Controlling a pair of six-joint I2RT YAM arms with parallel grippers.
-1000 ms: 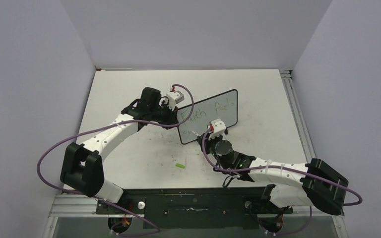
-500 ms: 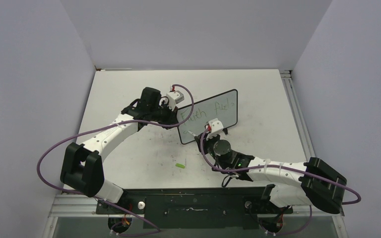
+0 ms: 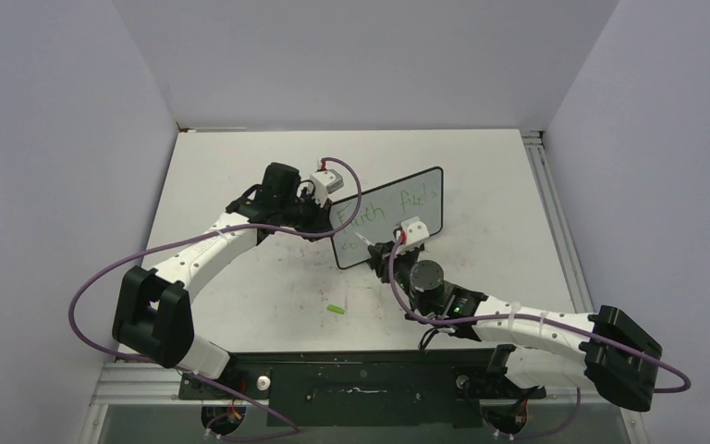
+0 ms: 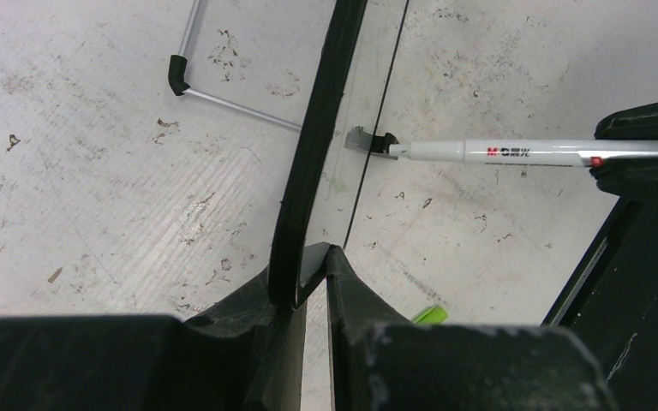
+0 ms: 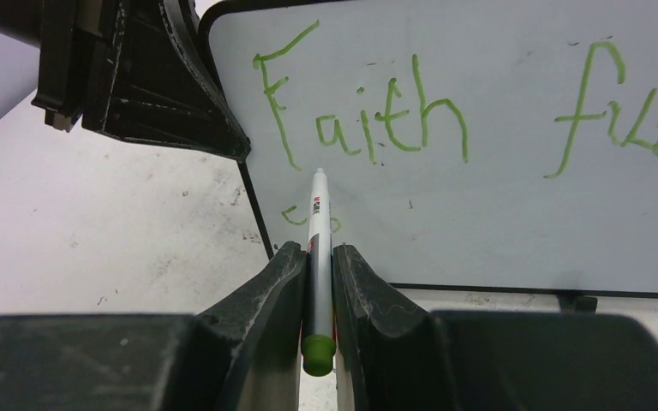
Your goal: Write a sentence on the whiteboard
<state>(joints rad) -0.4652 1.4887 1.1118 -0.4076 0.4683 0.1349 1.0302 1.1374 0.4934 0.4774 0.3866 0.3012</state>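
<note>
The whiteboard [image 3: 397,215] stands tilted on the table, its black frame [image 4: 308,145] seen edge-on in the left wrist view. My left gripper [image 3: 331,222] [image 4: 313,257] is shut on the board's left edge. On the board, the sentence [image 5: 368,120] reads "Faith fuels" in green, and a small "co" [image 5: 291,214] begins a second line. My right gripper [image 3: 381,245] [image 5: 317,250] is shut on a white marker [image 5: 317,214] [image 4: 514,152] with a green end. The marker's tip sits at the board's lower left, beside the "co".
A green marker cap [image 3: 336,308] [image 4: 428,315] lies on the scuffed white tabletop in front of the board. The board's thin wire foot [image 4: 223,98] rests on the table behind it. Grey walls close in the table on three sides.
The right arm rose a little with the marker. The left arm and the board have stayed put.
</note>
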